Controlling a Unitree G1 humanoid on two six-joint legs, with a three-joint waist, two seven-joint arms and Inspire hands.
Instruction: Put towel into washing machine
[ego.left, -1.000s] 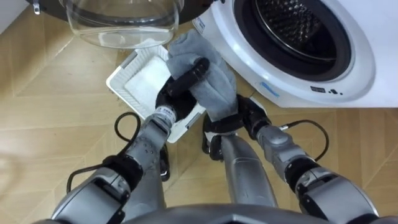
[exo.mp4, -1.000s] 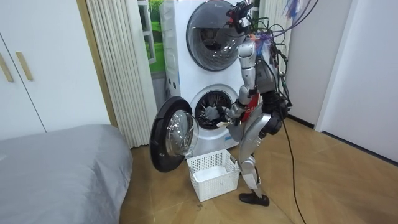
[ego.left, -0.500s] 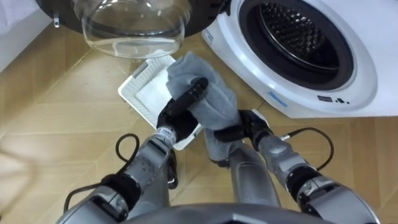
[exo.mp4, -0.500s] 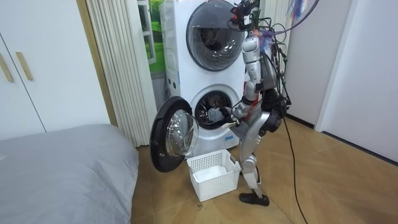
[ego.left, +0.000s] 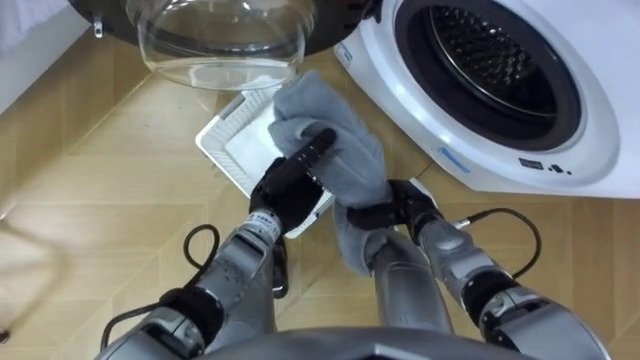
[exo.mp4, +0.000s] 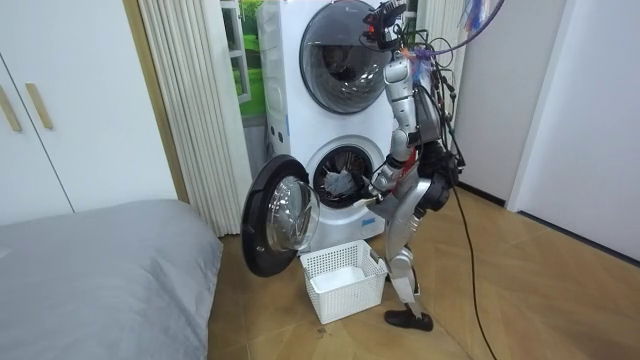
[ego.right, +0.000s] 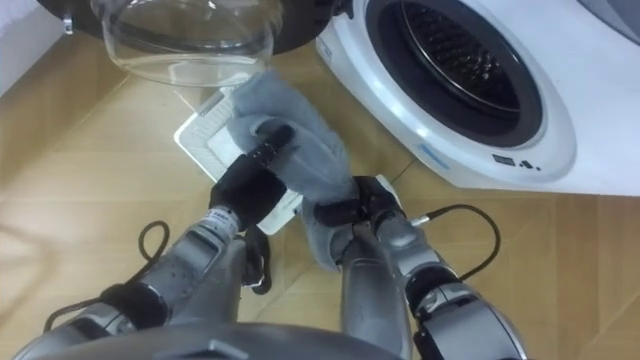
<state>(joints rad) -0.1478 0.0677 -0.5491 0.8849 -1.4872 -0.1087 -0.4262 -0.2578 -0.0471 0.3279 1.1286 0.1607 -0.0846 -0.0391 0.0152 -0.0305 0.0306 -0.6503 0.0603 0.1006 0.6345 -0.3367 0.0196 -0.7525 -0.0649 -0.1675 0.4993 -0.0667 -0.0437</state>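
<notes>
A grey towel (ego.left: 340, 150) hangs bunched in front of me, held by both hands over the floor just short of the washing machine's open drum (ego.left: 490, 70). My left hand (ego.left: 288, 182) is loosening on the towel's upper part, with a finger lying across the cloth. My right hand (ego.left: 388, 213) grips its lower edge from the right. In the room view the towel (exo.mp4: 341, 183) is at the mouth of the lower machine (exo.mp4: 345, 160), where I stand slightly bent. The inside of the drum looks dark, with nothing seen in it.
The round glass door (ego.left: 220, 40) stands swung open on my left. Below the towel a white plastic basket (ego.left: 232, 150) sits on the wooden floor. A second machine (exo.mp4: 340, 50) is stacked on top. A grey bed (exo.mp4: 100, 270) is at the room view's left.
Both hands have carried the towel slightly toward the drum. The whole eye view has shifted a little as my body straightened.
</notes>
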